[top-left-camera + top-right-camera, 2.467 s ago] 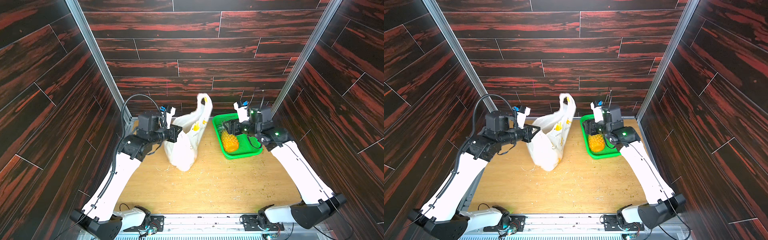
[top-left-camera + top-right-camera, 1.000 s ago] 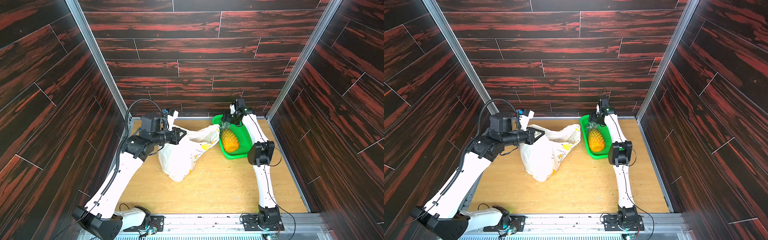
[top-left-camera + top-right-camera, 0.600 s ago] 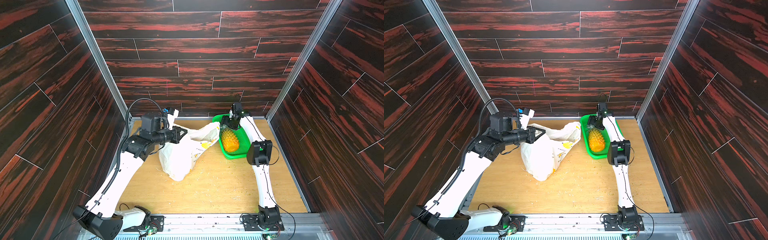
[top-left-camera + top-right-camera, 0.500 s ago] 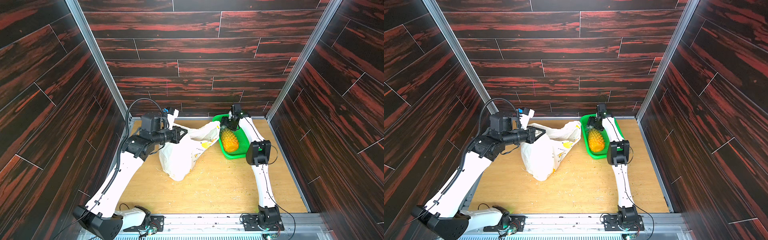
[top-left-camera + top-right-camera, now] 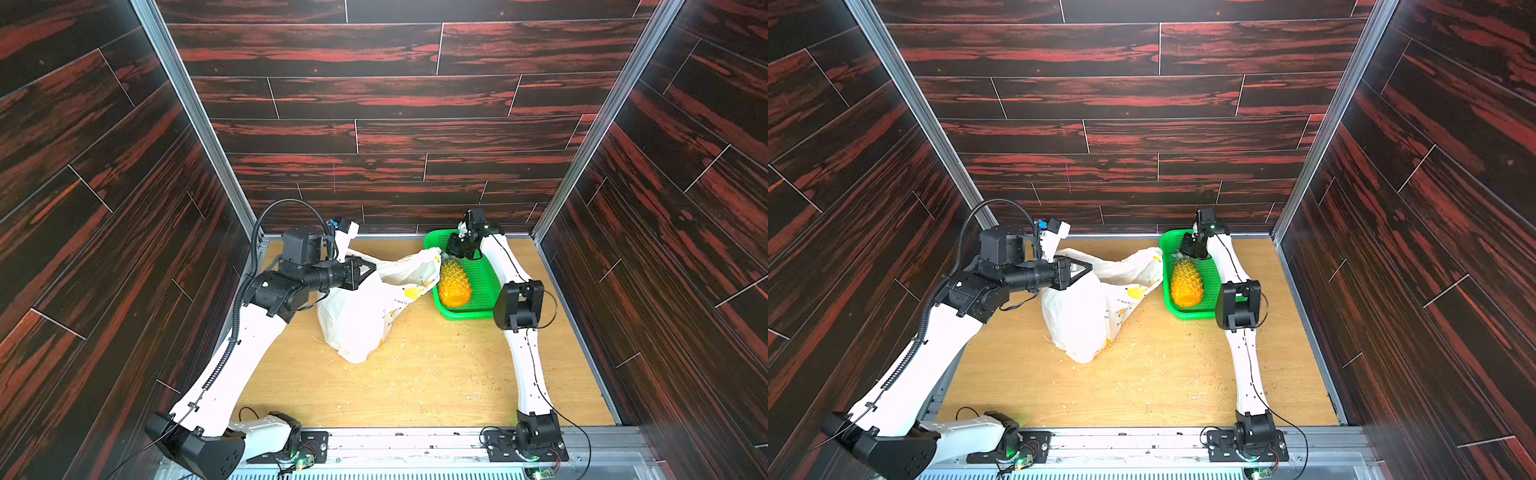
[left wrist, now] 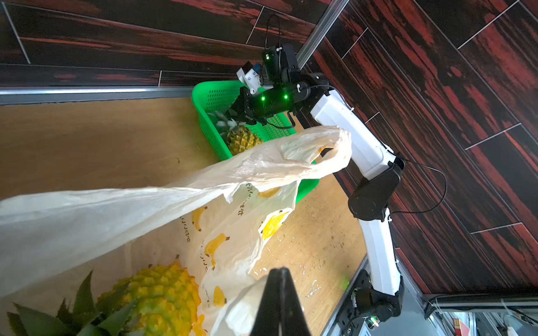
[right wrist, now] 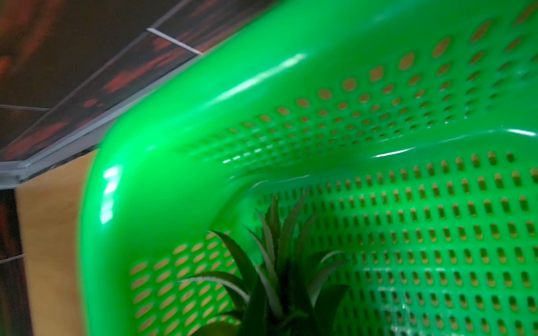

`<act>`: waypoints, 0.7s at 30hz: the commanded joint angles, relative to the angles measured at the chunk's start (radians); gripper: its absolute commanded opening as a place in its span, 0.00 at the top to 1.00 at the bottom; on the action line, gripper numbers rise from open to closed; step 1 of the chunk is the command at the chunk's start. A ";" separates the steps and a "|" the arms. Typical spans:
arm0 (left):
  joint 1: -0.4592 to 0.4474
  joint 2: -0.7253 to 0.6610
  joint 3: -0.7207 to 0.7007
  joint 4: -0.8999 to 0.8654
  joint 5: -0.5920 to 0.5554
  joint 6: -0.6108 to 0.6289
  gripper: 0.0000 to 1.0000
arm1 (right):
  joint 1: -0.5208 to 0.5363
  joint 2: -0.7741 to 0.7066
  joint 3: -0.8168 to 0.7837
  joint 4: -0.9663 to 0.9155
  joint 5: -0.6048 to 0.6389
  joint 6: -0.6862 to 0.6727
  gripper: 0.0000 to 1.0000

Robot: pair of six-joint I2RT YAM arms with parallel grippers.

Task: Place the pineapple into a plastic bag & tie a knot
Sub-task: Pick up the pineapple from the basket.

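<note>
White plastic bag (image 5: 361, 316) held mouth-open by clenched left gripper (image 5: 371, 267) (pinching its rim), likely so right gripper (image 5: 449, 252), clamped on pineapple (image 5: 455, 284) crown in green basket (image 5: 465, 314), can load it.

A white plastic bag (image 5: 365, 309) slumps on the wooden bench (image 5: 415, 386) left of centre, its open mouth stretched toward the right. The left claw (image 5: 369, 268) is closed tight on the bag's left rim. Just right of the bag, a green basket (image 5: 484, 286) holds a pineapple (image 5: 455, 283) lying with its leaves toward the far wall. The right claw (image 5: 449, 252) is closed on those leaves.
</note>
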 commanded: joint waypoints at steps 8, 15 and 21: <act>0.005 -0.062 -0.034 -0.086 -0.052 0.016 1.00 | -0.022 -0.329 -0.107 0.084 -0.139 -0.026 1.00; 0.006 -0.090 -0.049 -0.074 -0.058 0.041 1.00 | -0.023 -0.568 -0.387 0.272 -0.137 -0.068 1.00; 0.005 -0.111 -0.065 -0.065 -0.002 0.069 1.00 | -0.025 -0.880 -0.784 0.607 -0.192 -0.104 1.00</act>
